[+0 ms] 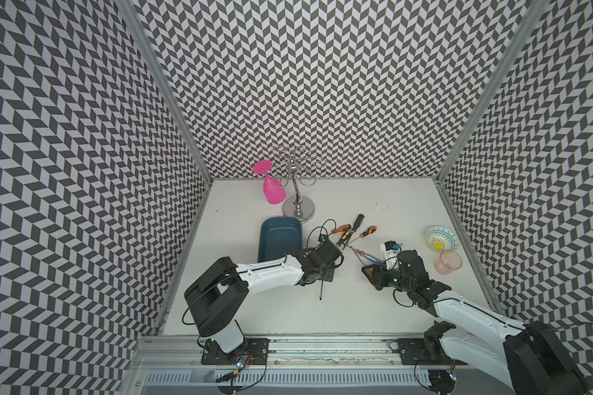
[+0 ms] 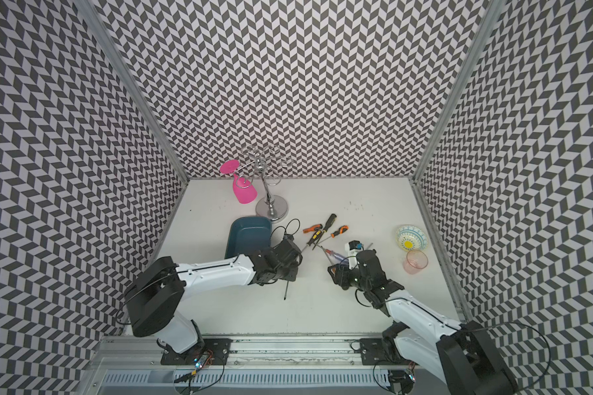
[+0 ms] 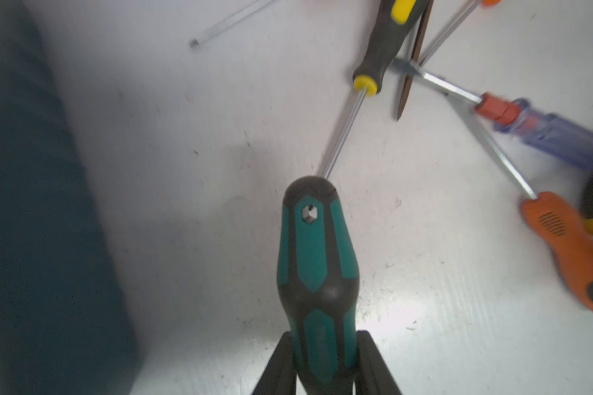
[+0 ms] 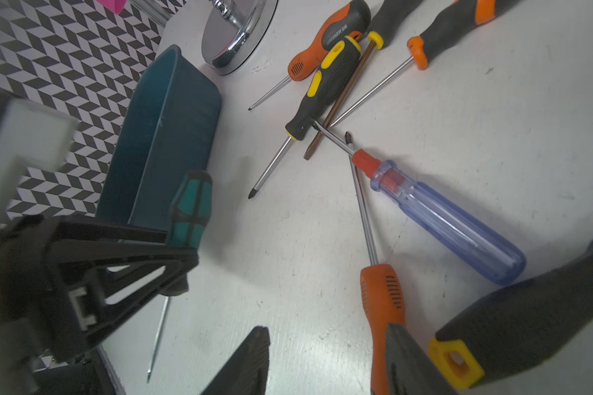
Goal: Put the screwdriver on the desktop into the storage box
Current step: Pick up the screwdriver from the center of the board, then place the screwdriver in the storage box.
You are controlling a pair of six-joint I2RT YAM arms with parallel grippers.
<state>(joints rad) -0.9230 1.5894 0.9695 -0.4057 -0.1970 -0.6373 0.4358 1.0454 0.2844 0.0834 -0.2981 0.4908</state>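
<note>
Left jaws: the left gripper (image 3: 324,345) pinches the green-and-black screwdriver (image 3: 317,260) low on its handle.
Right jaws: the right gripper (image 4: 326,328) stands spread, clamping nothing I can see.
Screwdriver: chunky handle with teal panels and a thin dark shaft pointing to 6 o'clock in a top view. It hangs over the desktop (image 1: 356,307), near the box.
Storage box: the storage box (image 1: 278,239) sits at 10 o'clock from the left gripper and looks empty.
Progress: the grasp is made, carry and drop are left, and the loose screwdrivers (image 1: 346,235) at 1 o'clock lie untouched.
</note>
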